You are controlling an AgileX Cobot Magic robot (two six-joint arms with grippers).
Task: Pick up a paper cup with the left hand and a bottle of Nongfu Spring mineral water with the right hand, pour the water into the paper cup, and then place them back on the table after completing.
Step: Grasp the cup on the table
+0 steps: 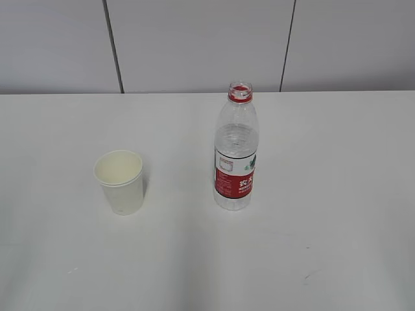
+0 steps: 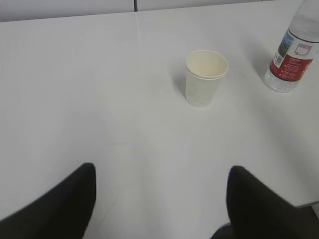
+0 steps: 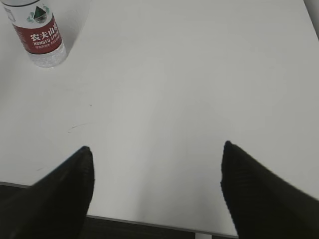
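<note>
A small white paper cup (image 1: 120, 181) stands upright on the white table (image 1: 311, 194), left of centre; the left wrist view shows this paper cup (image 2: 205, 77) well ahead of my left gripper (image 2: 162, 172), which is open and empty. The uncapped bottle (image 1: 236, 148), with a red and white label and clear water (image 1: 236, 139) partway up, stands upright right of the cup. In the right wrist view the bottle (image 3: 39, 33) is far off at the upper left of my right gripper (image 3: 157, 149), also open with nothing between its fingers. Neither arm shows in the exterior view.
The table's near edge (image 3: 149, 221) runs just under my right gripper, with dark floor below it. A grey panelled wall (image 1: 194, 45) rises behind the table. Faint scuff marks (image 1: 311, 275) dot the tabletop.
</note>
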